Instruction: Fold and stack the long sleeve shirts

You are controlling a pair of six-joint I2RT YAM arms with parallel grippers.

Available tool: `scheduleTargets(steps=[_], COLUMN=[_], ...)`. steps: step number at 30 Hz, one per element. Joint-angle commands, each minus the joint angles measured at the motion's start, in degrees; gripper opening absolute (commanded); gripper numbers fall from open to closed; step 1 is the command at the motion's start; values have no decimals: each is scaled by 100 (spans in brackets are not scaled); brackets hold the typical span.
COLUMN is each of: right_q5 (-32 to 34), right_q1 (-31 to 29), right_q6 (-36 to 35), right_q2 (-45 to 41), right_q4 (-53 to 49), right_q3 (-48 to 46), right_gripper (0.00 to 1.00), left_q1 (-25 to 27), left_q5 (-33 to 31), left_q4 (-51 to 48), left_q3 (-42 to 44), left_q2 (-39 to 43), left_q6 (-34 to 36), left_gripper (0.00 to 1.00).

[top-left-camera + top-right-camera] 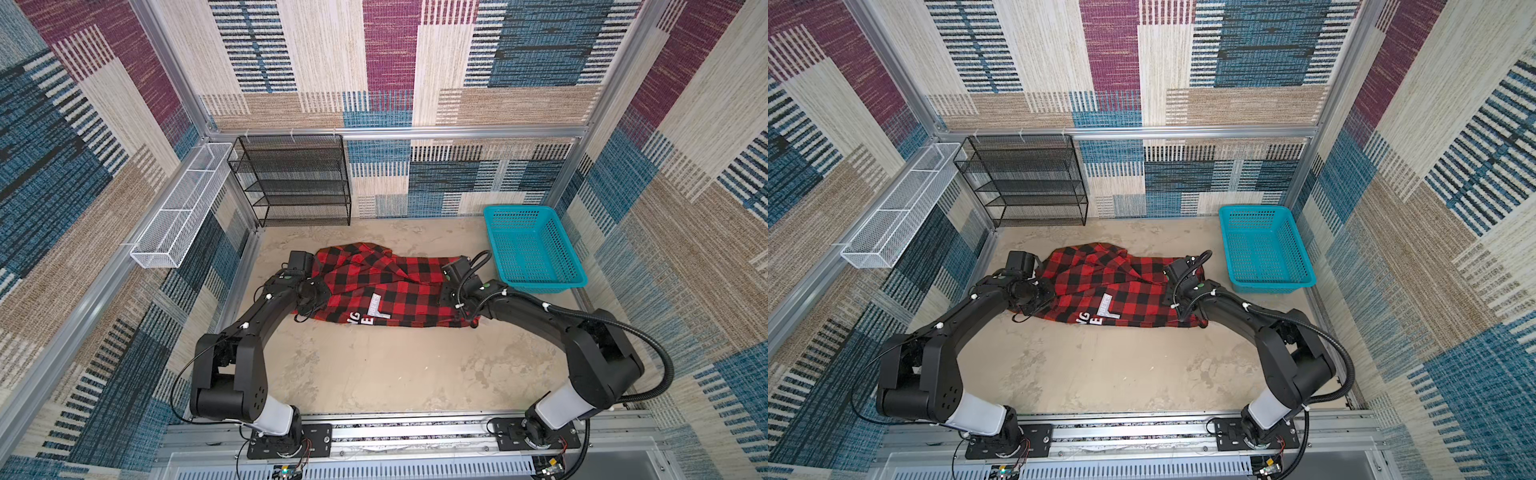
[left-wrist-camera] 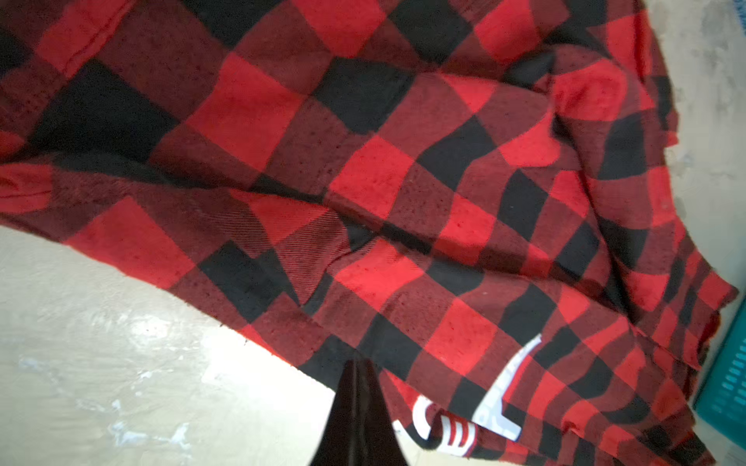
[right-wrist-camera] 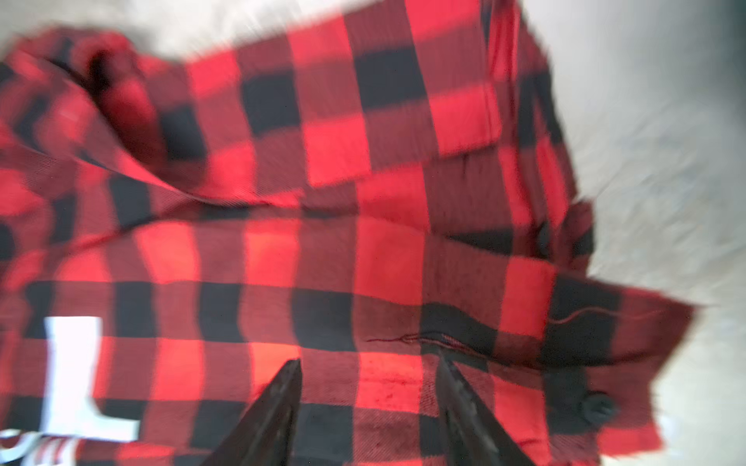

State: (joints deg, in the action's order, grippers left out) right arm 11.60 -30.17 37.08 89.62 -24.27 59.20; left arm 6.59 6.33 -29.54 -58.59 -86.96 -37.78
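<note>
The long sleeve shirt [image 1: 386,286] [image 1: 1113,286], a red-and-black check flannel with white lettering [image 1: 376,309], lies crumpled and partly folded across the far half of the table. My left gripper [image 1: 318,291] [image 2: 357,363] is at the shirt's left end. Its fingers are pressed together with their tips above the hem, and I cannot tell whether cloth is pinched. At the shirt's right end my right gripper [image 1: 446,293] [image 3: 369,359] stands open just above the cloth, with nothing held between its fingers [image 3: 282,399]. A buttoned cuff [image 3: 597,407] lies beside it.
A teal plastic basket [image 1: 544,284] [image 1: 1273,286] stands at the back right, close to the right arm. Against the back wall is a black mesh shelf [image 1: 291,178]. A white wire tray [image 1: 183,208] hangs on the left wall. Bare table [image 1: 395,365] lies in front of the shirt.
</note>
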Motion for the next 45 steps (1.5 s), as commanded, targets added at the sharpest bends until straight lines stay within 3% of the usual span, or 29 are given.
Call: scheduleTargets(steps=[1,10,19,26,31,35,41,45], right_q5=[134,23,-116,67,174,-160,-220,11], right_q1=[324,1061,1233,1242,1252,1251,1252,1248], right_q6=[-402,-500,-596,-984,-1423,-1699,-1778,-1636], right_q2=[-174,-193,395,213,155,314,841,959], right_q4=[-648,-815,-186,257,249,400,268,-367], right_q3=[130,-200,-332,-274,14,171,382,678], right_gripper=[57,63,66,23,14,14,23,59], left_q1=[169,387,404,413,413,417,422,413], left_q5=[-19,-123,-132,-123,-127,-139,-226,-408], left_q4=[-236,-202,-159,-131,-122,-122,-165,-343], left_q3=[-113,-162,-85,-30,-30,-16,65,-68], left_q2=[26,-251,-173,-269,-253,-227,-112,-88], left_q6=[162,125,135,109,109,130,166,260], left_gripper=[0,0,0,0,0,0,0,0])
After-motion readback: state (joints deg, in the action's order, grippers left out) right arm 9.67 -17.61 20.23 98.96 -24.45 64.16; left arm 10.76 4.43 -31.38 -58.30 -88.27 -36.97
